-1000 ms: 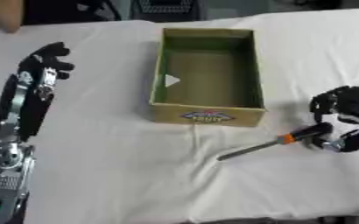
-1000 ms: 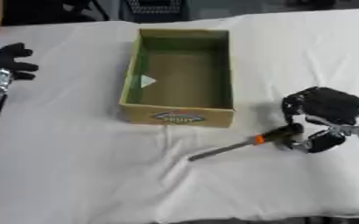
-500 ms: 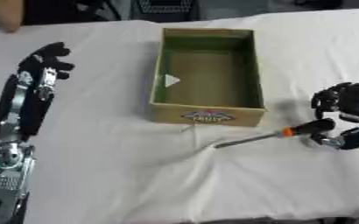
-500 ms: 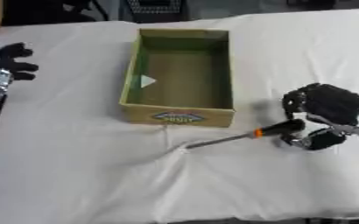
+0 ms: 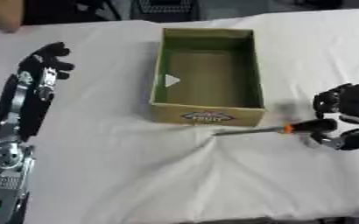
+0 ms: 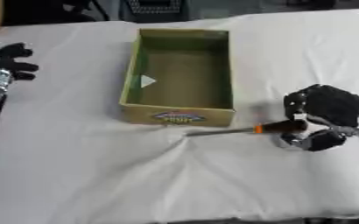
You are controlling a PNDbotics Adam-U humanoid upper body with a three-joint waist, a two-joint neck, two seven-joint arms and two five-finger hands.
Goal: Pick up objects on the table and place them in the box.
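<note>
Right hand (image 6: 320, 116) holding a screwdriver (image 6: 248, 129) at lower right, just below the box (image 5: 207, 114).
Fingers curled round its dark handle; the shaft looked stiff, slim and probably light; left hand (image 5: 46, 61) idle, relaxed.

Matt cardboard box (image 5: 205, 116) with a printed label; wrinkled white cloth (image 5: 213, 175); screwdriver (image 6: 244, 129) with grey metal shaft, dark handle.

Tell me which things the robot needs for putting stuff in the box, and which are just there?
Needed for the job:
screwdriver, held by its dark handle
right hand, curled round that handle
box, open, nothing seen inside

Just there:
left hand, resting idle at the left side
white tablecloth
</note>
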